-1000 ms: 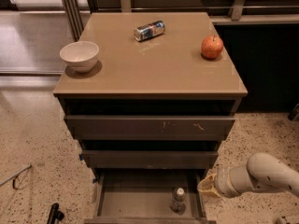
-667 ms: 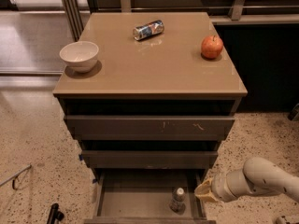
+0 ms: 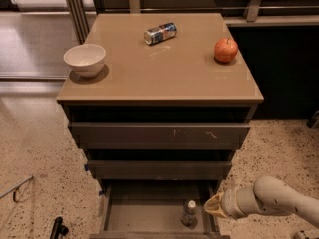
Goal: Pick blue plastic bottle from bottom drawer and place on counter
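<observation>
Tan table point(image 3: 164, 81) on the drawer cabinet, bearing a white bowl point(image 3: 84, 59), a red apple point(image 3: 226, 50) and a drink can point(image 3: 160, 33) on its side. Bottom drawer point(image 3: 139, 217), pulled open, with the blue plastic bottle point(image 3: 189, 213) upright at its right. Pincer point(image 3: 213, 206) at the drawer's right edge, just beside the bottle; it is closed.

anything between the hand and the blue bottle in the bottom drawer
Nothing visible does. The hand is at the right edge of the open bottom drawer, just right of the blue plastic bottle, which stands upright inside.
</observation>
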`<state>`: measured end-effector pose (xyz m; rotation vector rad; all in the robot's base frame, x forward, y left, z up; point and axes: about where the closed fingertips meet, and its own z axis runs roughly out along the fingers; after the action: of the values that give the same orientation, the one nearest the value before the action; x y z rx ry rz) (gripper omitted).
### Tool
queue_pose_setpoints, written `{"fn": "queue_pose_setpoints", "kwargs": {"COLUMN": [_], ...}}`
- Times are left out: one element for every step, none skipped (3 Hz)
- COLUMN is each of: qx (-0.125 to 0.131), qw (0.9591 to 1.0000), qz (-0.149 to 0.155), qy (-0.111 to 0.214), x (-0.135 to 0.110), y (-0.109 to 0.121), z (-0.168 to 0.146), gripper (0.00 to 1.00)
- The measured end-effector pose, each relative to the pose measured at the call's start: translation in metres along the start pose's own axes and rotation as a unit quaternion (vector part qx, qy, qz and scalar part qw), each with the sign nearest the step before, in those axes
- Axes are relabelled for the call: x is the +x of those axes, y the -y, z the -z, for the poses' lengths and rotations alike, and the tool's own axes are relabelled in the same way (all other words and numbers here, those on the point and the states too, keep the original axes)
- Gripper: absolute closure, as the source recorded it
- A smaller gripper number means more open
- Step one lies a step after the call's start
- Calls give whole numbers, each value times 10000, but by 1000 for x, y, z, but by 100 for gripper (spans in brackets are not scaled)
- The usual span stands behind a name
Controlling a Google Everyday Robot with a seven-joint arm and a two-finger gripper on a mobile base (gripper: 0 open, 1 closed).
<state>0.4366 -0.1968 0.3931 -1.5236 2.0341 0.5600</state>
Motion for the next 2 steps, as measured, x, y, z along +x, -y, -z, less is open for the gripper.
{"fn": "queue_pose_setpoints", "kwargs": {"qx": [63, 63], "qw": [9994, 9994], "qz": [282, 283], "qy": [186, 186], "x": [12, 12], "y": [8, 8], "z": [-40, -40], "gripper": [100, 100]}}
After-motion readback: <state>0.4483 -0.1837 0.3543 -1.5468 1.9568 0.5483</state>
